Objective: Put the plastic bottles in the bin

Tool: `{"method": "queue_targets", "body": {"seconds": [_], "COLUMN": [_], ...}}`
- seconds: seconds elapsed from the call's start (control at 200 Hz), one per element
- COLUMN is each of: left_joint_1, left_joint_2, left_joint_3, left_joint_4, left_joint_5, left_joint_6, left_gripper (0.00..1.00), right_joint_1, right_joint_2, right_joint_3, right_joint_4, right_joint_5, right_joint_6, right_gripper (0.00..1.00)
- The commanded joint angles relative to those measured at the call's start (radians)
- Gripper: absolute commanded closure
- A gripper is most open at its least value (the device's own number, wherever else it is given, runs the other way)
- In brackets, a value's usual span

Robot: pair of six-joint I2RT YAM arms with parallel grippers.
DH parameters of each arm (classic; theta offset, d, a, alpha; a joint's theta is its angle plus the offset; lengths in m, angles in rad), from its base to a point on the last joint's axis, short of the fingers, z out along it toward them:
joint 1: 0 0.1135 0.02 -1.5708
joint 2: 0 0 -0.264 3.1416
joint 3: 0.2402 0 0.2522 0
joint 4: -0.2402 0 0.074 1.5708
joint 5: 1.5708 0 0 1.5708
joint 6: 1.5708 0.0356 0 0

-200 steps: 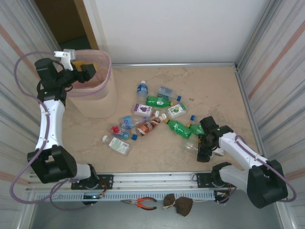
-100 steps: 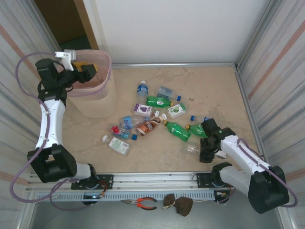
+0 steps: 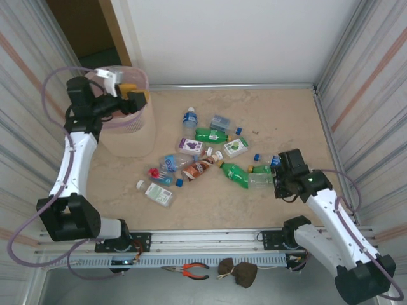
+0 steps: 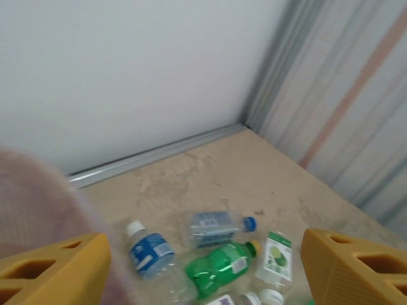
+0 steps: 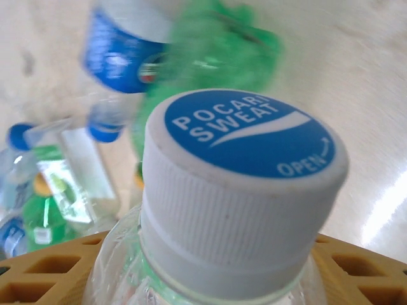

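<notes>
Your right gripper (image 3: 275,181) is shut tight on a clear bottle (image 3: 259,180) with a blue-topped cap, far to the right of the bin (image 3: 130,136). The bottle's long side points toward the bin, with the other bottles (image 3: 203,166) lying in between. Your left gripper (image 3: 133,93) is wide open and holds nothing, right at the bin's rim.

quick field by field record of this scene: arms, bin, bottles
left pincer: open, empty, at the bin's rim
right pincer: shut on a clear bottle with a blue-topped white cap
bin: upright, far left of the table
loose bottles: lying scattered mid-table, between bin and right pincer
task state: many bottles not yet in the bin
</notes>
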Motion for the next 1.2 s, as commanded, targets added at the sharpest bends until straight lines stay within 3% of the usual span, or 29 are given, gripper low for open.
{"method": "queue_targets", "body": {"seconds": [0.0,0.23,0.436,0.606,0.937,1.192], "left_joint_1": [-0.073,-0.208,-0.344,-0.454,-0.581,-0.652], "left_joint_2": [-0.02,-0.036,-0.045,-0.053,-0.082,-0.047], "left_joint_3": [0.056,0.068,0.07,0.055,0.038,0.09], "left_joint_4": [-0.092,-0.094,-0.102,-0.095,-0.048,-0.103], "left_joint_5": [-0.007,-0.032,-0.056,-0.045,0.087,0.162], "left_joint_6": [0.113,0.089,0.078,0.078,0.083,0.137], "left_gripper": [0.21,0.21,0.21,0.21,0.21,0.17], "right_joint_1": [-0.006,-0.004,0.004,0.064,0.163,0.284], "right_joint_2": [-0.001,0.041,0.05,0.061,0.137,0.191], "right_joint_3": [0.084,0.206,0.237,0.285,0.438,0.547], "right_joint_4": [0.147,0.341,0.543,0.619,0.602,0.554], "right_joint_5": [0.068,-0.091,-0.308,-0.387,-0.567,-0.574], "right_joint_6": [-0.354,-0.829,-1.098,-1.3,-1.443,-1.499], "right_gripper": [0.44,0.45,0.46,0.48,0.48,0.48]}}
